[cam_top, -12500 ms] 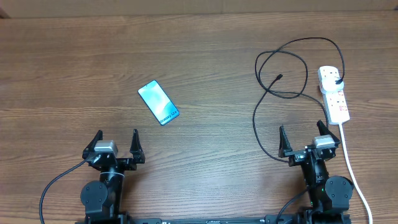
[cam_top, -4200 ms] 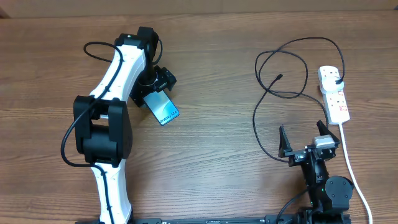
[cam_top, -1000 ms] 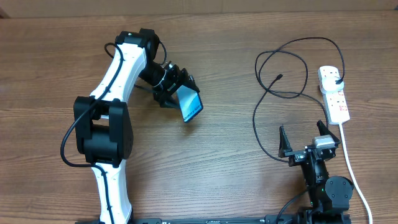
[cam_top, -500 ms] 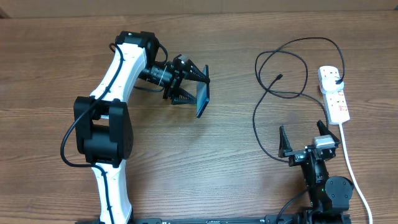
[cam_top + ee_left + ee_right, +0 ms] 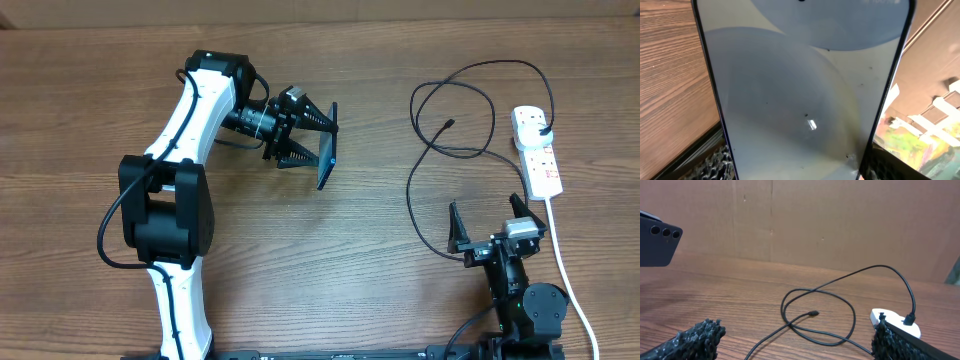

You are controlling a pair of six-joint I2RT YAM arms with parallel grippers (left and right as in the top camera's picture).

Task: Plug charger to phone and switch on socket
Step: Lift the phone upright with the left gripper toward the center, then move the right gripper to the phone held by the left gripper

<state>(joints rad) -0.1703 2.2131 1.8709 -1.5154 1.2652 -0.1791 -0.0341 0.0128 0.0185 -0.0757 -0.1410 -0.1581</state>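
We judged the task barely begun. The left gripper (image 5: pixel 318 138) was clenched on the phone (image 5: pixel 327 147), holding it on edge above the table (image 5: pixel 350 290), well apart from the charger (image 5: pixel 408 195). The right gripper (image 5: pixel 484 212) sat with its jaws spread and empty, near the cable's lower loop. The connector tip (image 5: pixel 447 124) lay free on the wood, while the black plug (image 5: pixel 541 130) looked already seated in the socket (image 5: pixel 541 168). Mating tip to phone and pressing the switch remained. Whether the switch was on, we could not tell.

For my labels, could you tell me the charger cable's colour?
The charger cable is black; the overhead view shows it best.
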